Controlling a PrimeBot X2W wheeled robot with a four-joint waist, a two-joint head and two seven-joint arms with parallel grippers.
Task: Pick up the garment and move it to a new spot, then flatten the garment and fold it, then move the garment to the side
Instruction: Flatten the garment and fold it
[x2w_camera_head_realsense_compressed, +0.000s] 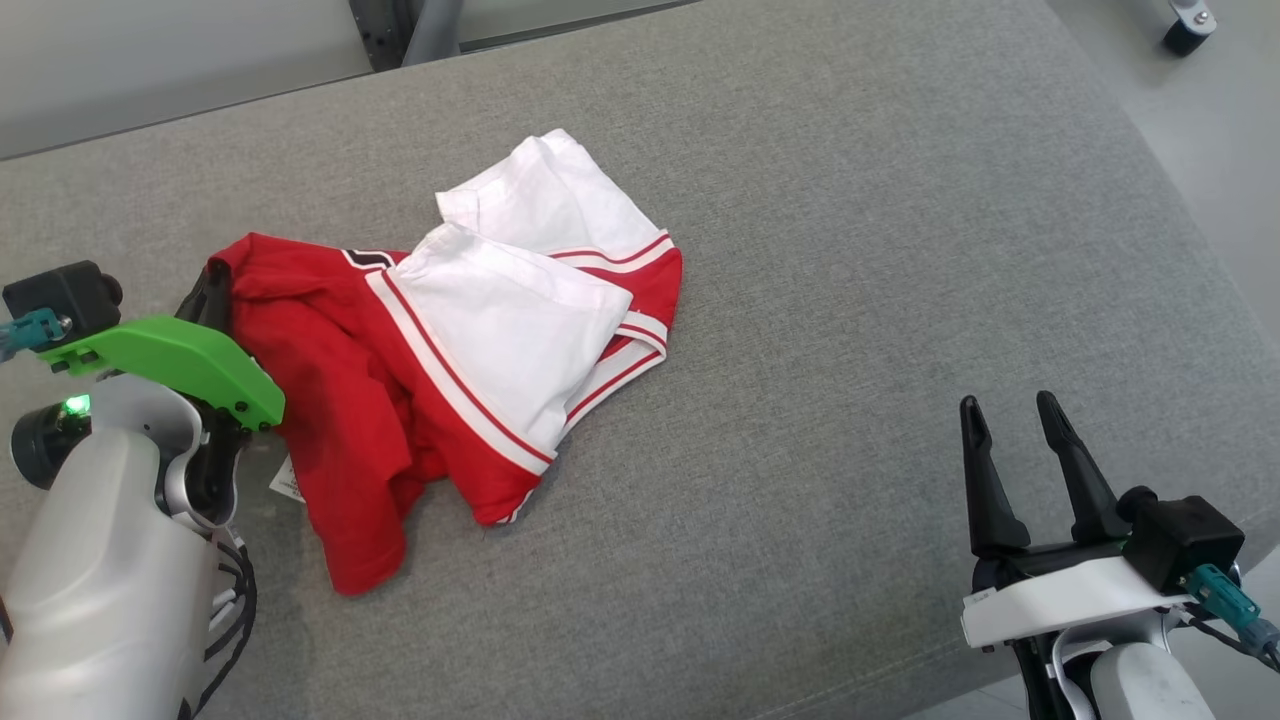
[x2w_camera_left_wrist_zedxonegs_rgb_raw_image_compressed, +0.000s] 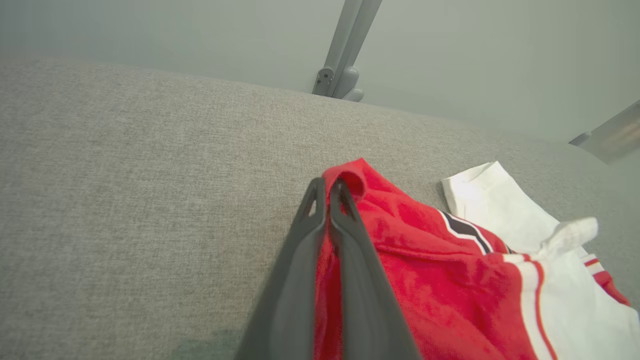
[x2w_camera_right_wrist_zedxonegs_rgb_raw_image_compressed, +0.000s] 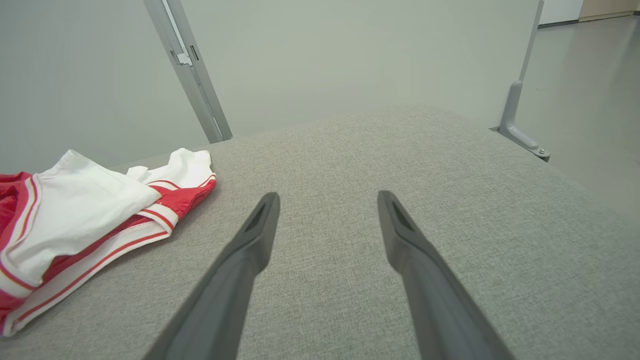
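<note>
The garment (x2w_camera_head_realsense_compressed: 450, 360) is a crumpled red and white shirt with striped trim, lying left of centre on the grey padded surface. My left gripper (x2w_camera_head_realsense_compressed: 212, 278) is at its left red edge, fingers pressed together on a fold of red cloth. In the left wrist view that gripper (x2w_camera_left_wrist_zedxonegs_rgb_raw_image_compressed: 327, 187) pinches the garment (x2w_camera_left_wrist_zedxonegs_rgb_raw_image_compressed: 450, 270), whose red edge curls over the fingertips. My right gripper (x2w_camera_head_realsense_compressed: 1008, 412) stands open at the lower right, well apart from the shirt. The right wrist view shows that gripper (x2w_camera_right_wrist_zedxonegs_rgb_raw_image_compressed: 327, 200) spread over bare fabric, with the garment (x2w_camera_right_wrist_zedxonegs_rgb_raw_image_compressed: 85, 210) at the left.
The grey padded surface (x2w_camera_head_realsense_compressed: 850, 300) stretches wide to the right of the shirt. Its edge runs along the back and curves down the right side. Grey metal posts (x2w_camera_right_wrist_zedxonegs_rgb_raw_image_compressed: 192, 70) stand behind it, and a dark caster (x2w_camera_head_realsense_compressed: 1188, 25) sits on the floor at top right.
</note>
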